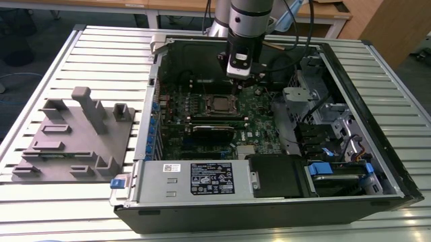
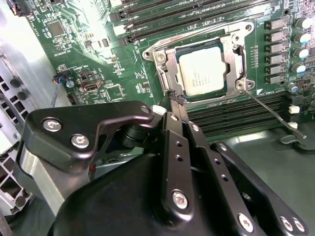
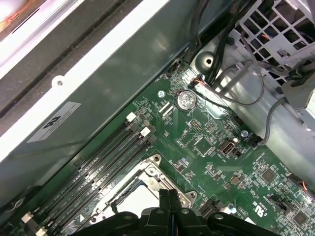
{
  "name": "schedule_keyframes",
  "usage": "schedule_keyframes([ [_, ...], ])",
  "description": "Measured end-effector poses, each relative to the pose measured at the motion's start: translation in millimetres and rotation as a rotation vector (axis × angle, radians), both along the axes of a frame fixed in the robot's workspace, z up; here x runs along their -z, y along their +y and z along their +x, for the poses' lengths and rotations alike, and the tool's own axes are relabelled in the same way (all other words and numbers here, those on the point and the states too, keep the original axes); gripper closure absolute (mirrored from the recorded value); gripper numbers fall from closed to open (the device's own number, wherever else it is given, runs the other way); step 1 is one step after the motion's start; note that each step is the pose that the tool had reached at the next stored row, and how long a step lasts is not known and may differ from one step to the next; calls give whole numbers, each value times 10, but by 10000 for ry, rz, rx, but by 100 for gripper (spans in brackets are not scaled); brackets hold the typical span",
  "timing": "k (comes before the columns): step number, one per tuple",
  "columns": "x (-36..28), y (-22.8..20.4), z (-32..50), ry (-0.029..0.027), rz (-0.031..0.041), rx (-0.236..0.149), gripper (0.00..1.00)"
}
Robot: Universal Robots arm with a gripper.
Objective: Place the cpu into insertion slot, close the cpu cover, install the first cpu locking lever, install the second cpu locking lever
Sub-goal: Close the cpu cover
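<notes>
Hovering low inside the open computer case (image 1: 269, 214), I am the gripper (image 2: 175, 100), and my two fingers (image 3: 164, 202) are pressed together with nothing visible between them. My tips sit at the edge of the cpu cover (image 2: 165, 66); I cannot tell whether they touch it. The cover lies down flat over the insertion slot (image 2: 197, 47), and the cpu (image 2: 202, 71) is seated inside, its silver-grey top showing through the cut-out. A thin wire lever (image 2: 268, 108) angles out from the far corner of the socket, across the memory slots (image 2: 231, 115). The green motherboard (image 2: 98, 73) lies all around.
</notes>
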State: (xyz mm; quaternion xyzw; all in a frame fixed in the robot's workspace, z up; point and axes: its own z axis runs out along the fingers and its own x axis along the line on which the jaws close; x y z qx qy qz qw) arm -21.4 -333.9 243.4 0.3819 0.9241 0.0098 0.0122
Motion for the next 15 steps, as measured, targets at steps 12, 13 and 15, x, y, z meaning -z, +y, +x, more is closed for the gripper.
schedule_keyframes([
  [12, 1, 0, -1, 0, 17, -430, 90],
  [13, 1, 0, -1, 0, 18, -469, 90],
  [15, 2, 0, -2, 0, 19, -547, 90],
])
